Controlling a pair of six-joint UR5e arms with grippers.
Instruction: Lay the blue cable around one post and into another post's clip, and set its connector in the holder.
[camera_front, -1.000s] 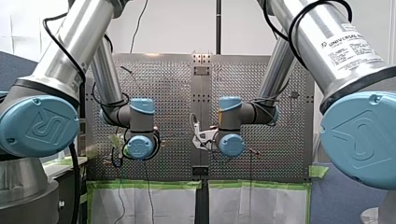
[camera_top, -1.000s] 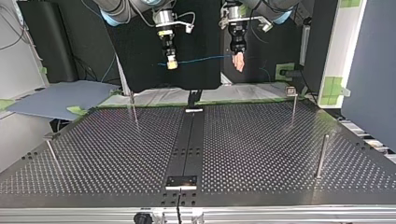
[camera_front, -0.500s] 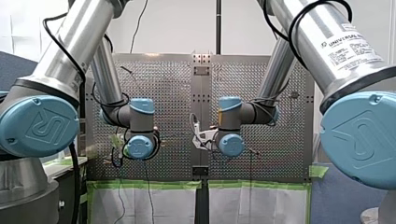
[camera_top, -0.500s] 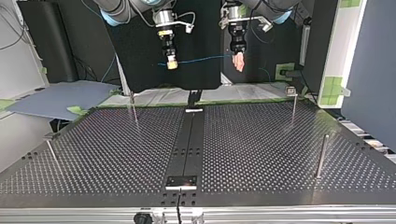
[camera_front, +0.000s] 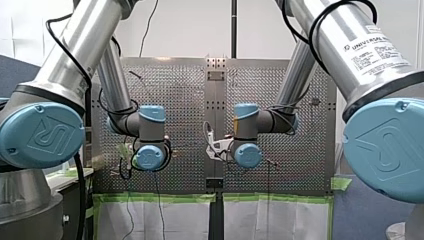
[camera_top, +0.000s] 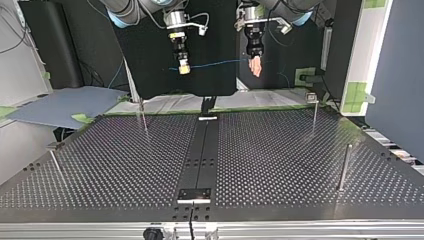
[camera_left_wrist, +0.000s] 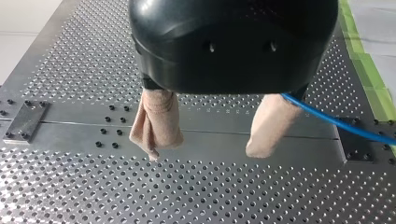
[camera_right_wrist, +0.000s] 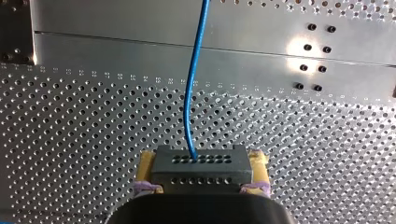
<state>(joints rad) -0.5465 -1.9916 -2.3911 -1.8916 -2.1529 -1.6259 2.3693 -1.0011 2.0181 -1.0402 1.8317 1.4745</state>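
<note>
Nothing has moved in the last second: both arms hang just where they were, up over the far edge of the worktop (camera_top: 280, 150). It is a perforated metal sheet with a plain centre strip (camera_top: 200, 150), green tape (camera_top: 357, 92) past its far corner and a grey board (camera_top: 55, 105) off at the top view's left. The blue cable (camera_top: 215, 63) runs taut in the air between the two tools. My right tool (camera_right_wrist: 201, 161) clamps the dark connector (camera_right_wrist: 201, 173) between yellow pads (camera_right_wrist: 147, 163), and the cable rises out of the connector's face. My left tool (camera_left_wrist: 203, 149) stands wide, beige pads (camera_left_wrist: 156, 122) apart, with the cable passing the outer side of one. Four thin posts (camera_top: 344, 167) stand near the worktop's edges, with open sheet between them.
</note>
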